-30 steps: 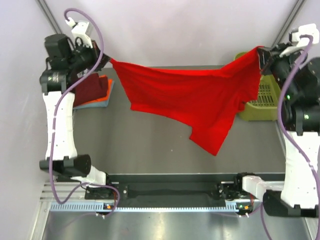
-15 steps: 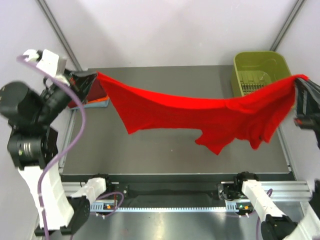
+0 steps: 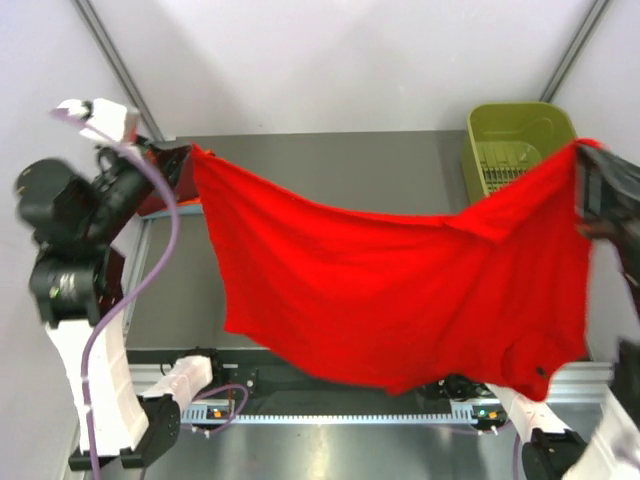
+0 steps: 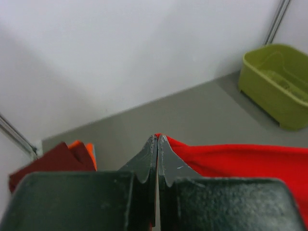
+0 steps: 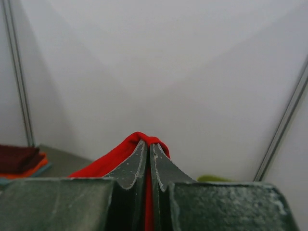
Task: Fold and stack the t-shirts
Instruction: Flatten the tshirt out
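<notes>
Top external view: the red t-shirt (image 3: 400, 290) hangs spread in the air between the left arm (image 3: 75, 290) and the right arm (image 3: 610, 200), above the grey surface (image 3: 330, 165). The left jaws, at the far left of the surface, are clamped on one upper corner of the cloth. The right jaws, blurred at the right edge of the view, are clamped on the opposite upper corner. The top edge sags between the two grips, and the body of the shirt falls toward the near side. Its lower hem covers part of the rail (image 3: 230, 400) that carries the arm bases. Whether the hem touches anything cannot be told.

An olive-green basket (image 3: 520, 125) stands at the far right corner of the surface, its near side hidden by the red cloth.

Left wrist view: the jaws are pressed together, with red cloth emerging from their tips toward the right. Beyond them, at far left, a folded maroon shirt (image 4: 48, 163) lies on a folded orange shirt (image 4: 79, 146).

Right wrist view: the jaws are together, with a bunched fold of red cloth over their tips, seen against a pale wall (image 5: 159, 62).
</notes>
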Tool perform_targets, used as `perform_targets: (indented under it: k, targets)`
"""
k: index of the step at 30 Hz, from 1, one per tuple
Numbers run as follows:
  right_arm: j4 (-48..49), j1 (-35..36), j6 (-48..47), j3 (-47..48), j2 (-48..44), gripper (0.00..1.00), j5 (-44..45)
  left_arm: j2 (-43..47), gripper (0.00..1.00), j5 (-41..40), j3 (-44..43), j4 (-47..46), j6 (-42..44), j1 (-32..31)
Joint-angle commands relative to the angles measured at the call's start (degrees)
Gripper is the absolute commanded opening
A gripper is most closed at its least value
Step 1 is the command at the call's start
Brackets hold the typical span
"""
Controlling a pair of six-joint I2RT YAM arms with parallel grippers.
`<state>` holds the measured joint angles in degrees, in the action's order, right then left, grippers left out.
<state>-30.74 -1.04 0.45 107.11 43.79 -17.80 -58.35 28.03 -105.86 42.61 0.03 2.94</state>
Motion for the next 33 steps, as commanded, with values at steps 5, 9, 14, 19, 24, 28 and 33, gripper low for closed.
perform_targets:
  k: [5,9,14,19,24,28,33]
  targets:
    - [8.06,-0.19,-0.71,-21.93,6.38,0.00,-6.35,-6.06,0.00,-0.08,18.64,-4.98,6.11,-0.04]
    - [12.36,-0.19,1.57,-28.17,15.34,0.00,-9.88,-11.24,0.00,0.62,25.43,-8.24,7.96,-0.04]
    - [15.62,0.07,5.86,-24.33,35.98,0.00,-14.09,-19.86,0.00,1.15,30.10,-15.53,9.54,-0.04]
    - [18.27,0.60,5.71,-15.90,56.70,0.00,-13.67,-36.28,0.00,-0.52,25.64,-19.14,10.52,0.05]
    - [14.92,2.62,2.19,-1.16,72.38,0.00,-9.54,-53.25,0.00,0.71,10.70,-17.12,6.39,0.05]
    - [12.82,2.36,2.10,14.47,84.86,0.00,-5.32,-63.70,0.00,-1.04,-2.02,-16.42,3.49,0.05]
    - [11.58,2.97,1.84,27.87,96.72,0.00,-1.54,-70.23,0.00,-4.21,-11.28,-16.50,4.36,-0.30]
